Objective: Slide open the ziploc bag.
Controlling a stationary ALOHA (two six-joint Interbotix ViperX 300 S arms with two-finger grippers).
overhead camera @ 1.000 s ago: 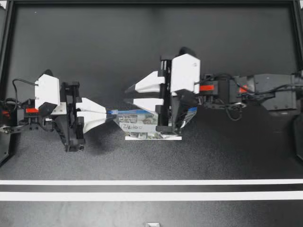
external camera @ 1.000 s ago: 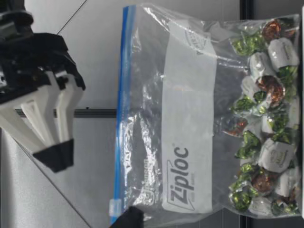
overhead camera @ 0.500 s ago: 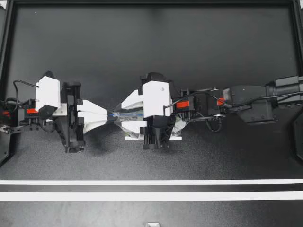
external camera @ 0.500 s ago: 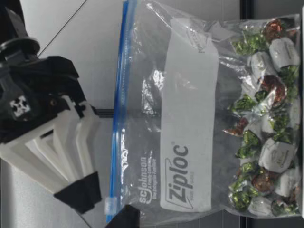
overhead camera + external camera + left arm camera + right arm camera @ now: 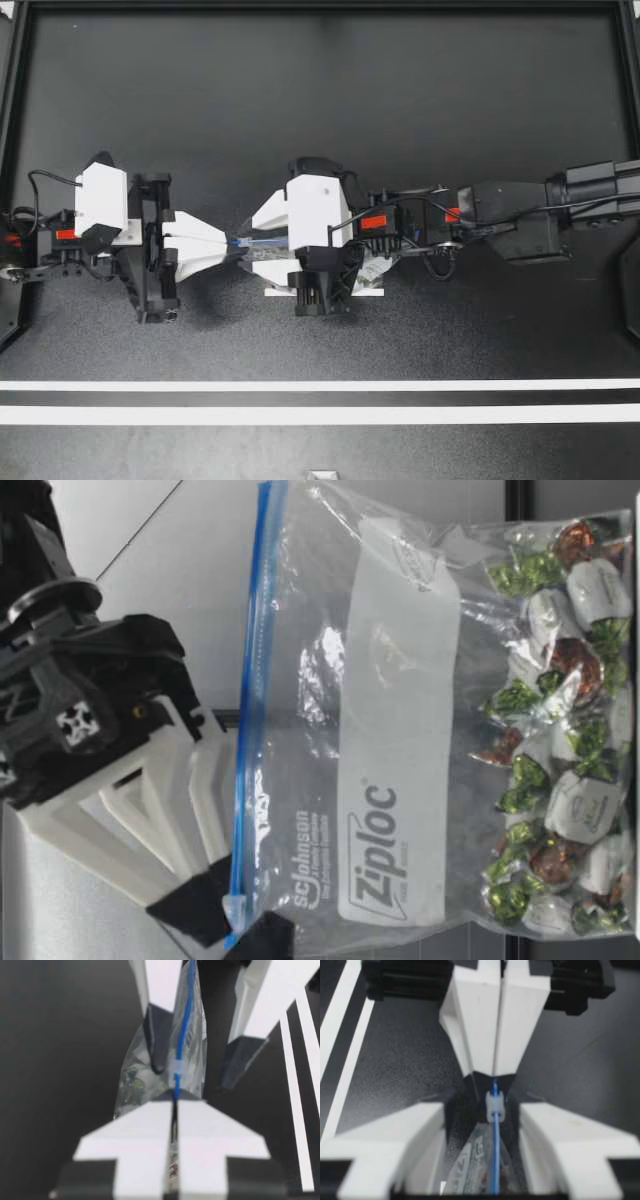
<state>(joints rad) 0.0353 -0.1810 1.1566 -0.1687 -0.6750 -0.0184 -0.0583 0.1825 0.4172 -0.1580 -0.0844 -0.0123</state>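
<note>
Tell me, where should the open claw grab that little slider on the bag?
Pinch the slider across its two flat sides. The zip strip runs along the top of the upright bag, and my left gripper clamps the corner beside the slider, so my right gripper probably best comes along the strip from the far end, fingers straddling it.

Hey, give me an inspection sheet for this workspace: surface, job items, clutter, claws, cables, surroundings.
Surface: black table, two white tape lines across it.
Job's things: ziploc bag held upright, wrapped candies at its bottom; slider at the left claw's end of the blue zip.
Clutter: nothing seen.
Claws: left claw shut on the bag's corner; right claw open, straddling the slider.
Cables: black cable loops at both arms.
Surroundings: black rim around the table.
</note>
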